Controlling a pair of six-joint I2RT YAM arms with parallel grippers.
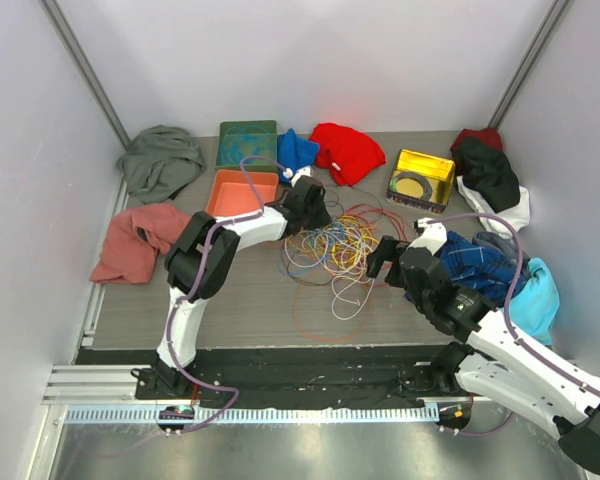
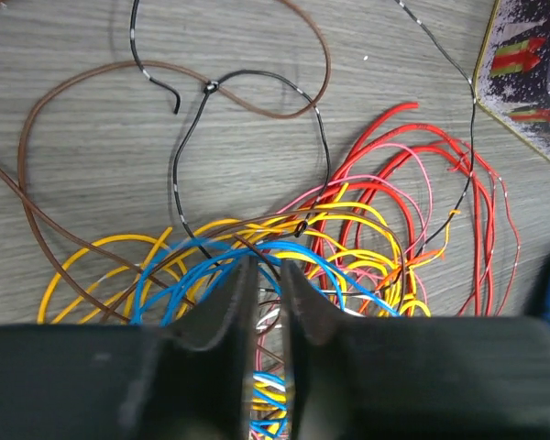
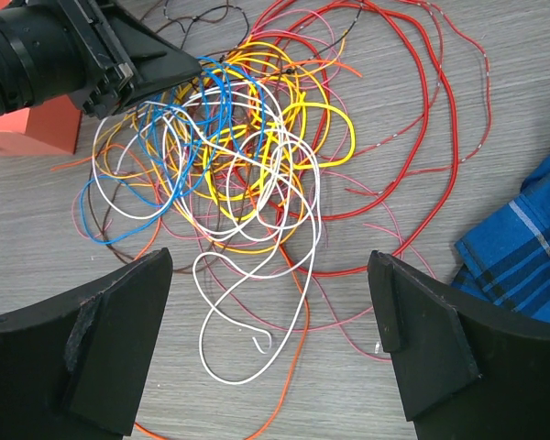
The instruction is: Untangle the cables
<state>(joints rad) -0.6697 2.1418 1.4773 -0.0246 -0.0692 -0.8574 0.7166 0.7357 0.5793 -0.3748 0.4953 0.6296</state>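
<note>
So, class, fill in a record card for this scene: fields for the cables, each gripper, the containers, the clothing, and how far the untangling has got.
cables: one tangled heap of blue, yellow, red, white, orange and brown loops, in the middle of the table
left gripper: jaws narrowed onto strands at the heap's far left edge
right gripper: wide open, holding nothing, above the heap's near right side
containers: orange tray, green tray, yellow tin, along the far side
clothing: garments scattered around the edges
task state: not yet untangled

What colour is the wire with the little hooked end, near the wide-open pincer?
The wire is white, clearest in the right wrist view.
</note>
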